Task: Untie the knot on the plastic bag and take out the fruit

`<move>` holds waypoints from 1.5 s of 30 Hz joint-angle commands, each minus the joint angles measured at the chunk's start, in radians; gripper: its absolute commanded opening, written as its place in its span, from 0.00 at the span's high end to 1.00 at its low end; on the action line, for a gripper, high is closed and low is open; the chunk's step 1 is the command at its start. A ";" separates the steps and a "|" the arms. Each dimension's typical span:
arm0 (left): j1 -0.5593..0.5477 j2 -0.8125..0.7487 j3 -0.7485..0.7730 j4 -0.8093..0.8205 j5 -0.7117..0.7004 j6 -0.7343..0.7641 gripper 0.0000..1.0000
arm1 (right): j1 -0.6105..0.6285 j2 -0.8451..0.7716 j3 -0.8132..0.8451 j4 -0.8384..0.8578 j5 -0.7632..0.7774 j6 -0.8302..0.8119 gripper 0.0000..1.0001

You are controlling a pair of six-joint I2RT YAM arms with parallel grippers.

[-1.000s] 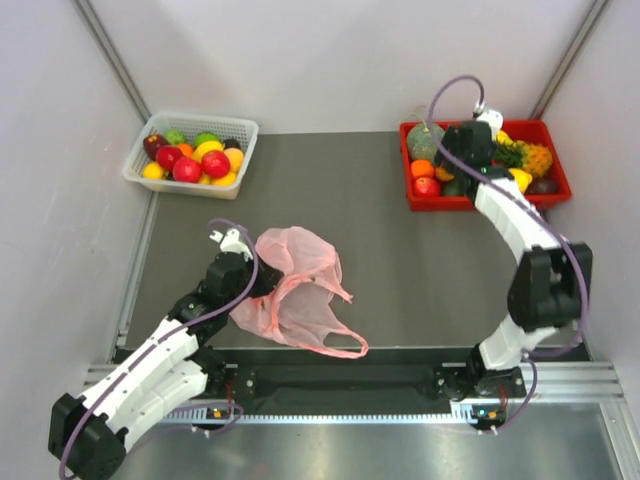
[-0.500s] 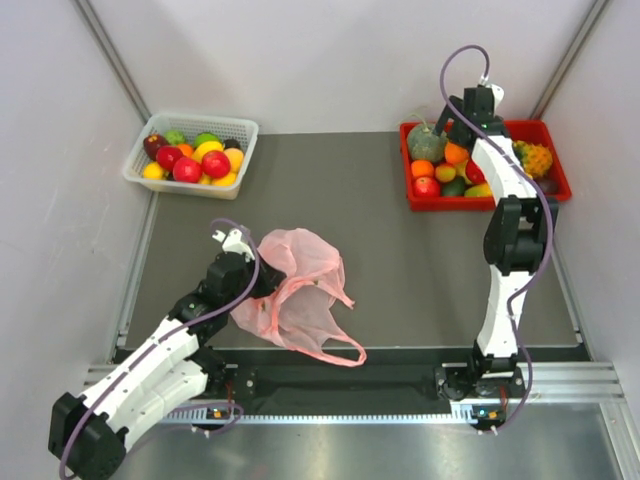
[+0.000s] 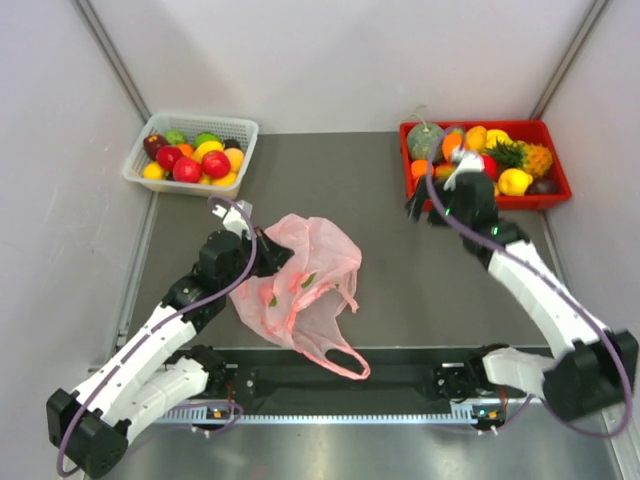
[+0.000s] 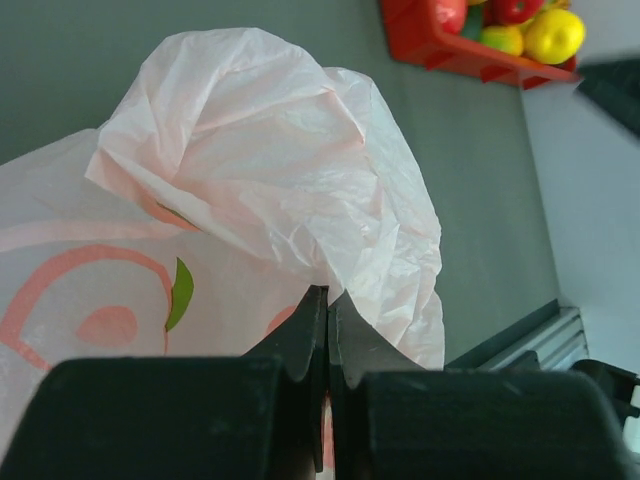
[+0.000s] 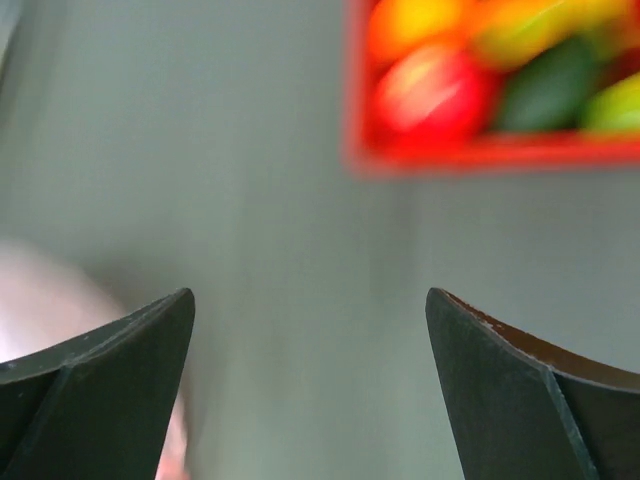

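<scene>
Left gripper (image 4: pixel 327 300): pinched on a fold of the pink bag (image 3: pixel 300 285), mid-table. Right gripper (image 5: pixel 308 300): spread wide, empty, beside red tray (image 3: pixel 540 201). Knot seemingly undone, unconfirmed. Risk: tearing thin film through one-sided pulling.

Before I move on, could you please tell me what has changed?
The right gripper pulled back from over the red tray toward the pink bag, open and empty. The left gripper stays shut on the bag, which shifted slightly. Tray and white basket unmoved.
</scene>
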 commanded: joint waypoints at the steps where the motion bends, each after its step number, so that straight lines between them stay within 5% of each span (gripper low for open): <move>1: 0.000 0.034 0.084 0.045 0.054 0.024 1.00 | 0.188 -0.211 -0.192 0.046 -0.071 -0.029 0.06; 6: -0.008 0.074 0.150 0.045 0.079 0.027 1.00 | 0.395 -0.505 -0.397 0.012 -0.119 0.006 0.33; 7: -0.010 0.078 0.166 0.047 0.079 0.029 1.00 | 0.444 -0.542 -0.419 0.005 -0.127 0.015 0.52; 9: -0.016 0.092 0.183 0.047 0.080 0.030 1.00 | 0.492 -0.620 -0.491 0.040 -0.191 0.039 0.67; 10: -0.023 0.098 0.199 0.058 0.085 0.033 1.00 | 0.544 -0.632 -0.528 0.067 -0.206 0.044 0.79; 13: -0.051 0.138 0.247 0.058 0.088 0.048 1.00 | 0.659 -0.595 -0.557 0.095 -0.184 0.060 0.93; 18: -0.124 0.209 0.313 0.061 0.077 0.068 1.00 | 0.839 -0.375 -0.560 0.287 -0.049 0.093 1.00; 25: -0.246 0.244 0.382 0.059 0.053 0.108 1.00 | 0.902 -0.109 -0.536 0.518 0.148 0.152 1.00; 27: -0.247 0.236 0.368 0.045 0.040 0.105 1.00 | 0.906 -0.058 -0.534 0.541 0.191 0.161 0.97; 30: -0.249 0.209 0.306 0.052 0.024 0.091 1.00 | 0.925 -0.035 -0.542 0.575 0.232 0.167 0.75; 31: -0.250 0.203 0.266 0.058 0.016 0.090 1.00 | 0.929 -0.030 -0.540 0.574 0.249 0.168 0.55; 33: -0.249 0.186 0.227 0.058 0.002 0.091 1.00 | 0.942 -0.027 -0.542 0.572 0.281 0.168 0.44; 34: -0.250 0.181 0.191 0.059 -0.007 0.093 1.00 | 0.946 -0.027 -0.546 0.577 0.295 0.170 0.28; 37: -0.249 0.164 0.122 0.068 -0.022 0.087 1.00 | 0.962 -0.024 -0.551 0.598 0.309 0.173 0.11; 40: -0.250 0.144 0.066 0.088 -0.030 0.084 1.00 | 0.971 0.008 -0.539 0.632 0.317 0.165 0.00; 45: -0.250 0.126 0.008 0.072 -0.111 0.107 1.00 | 0.995 0.134 -0.482 0.673 0.320 0.153 0.01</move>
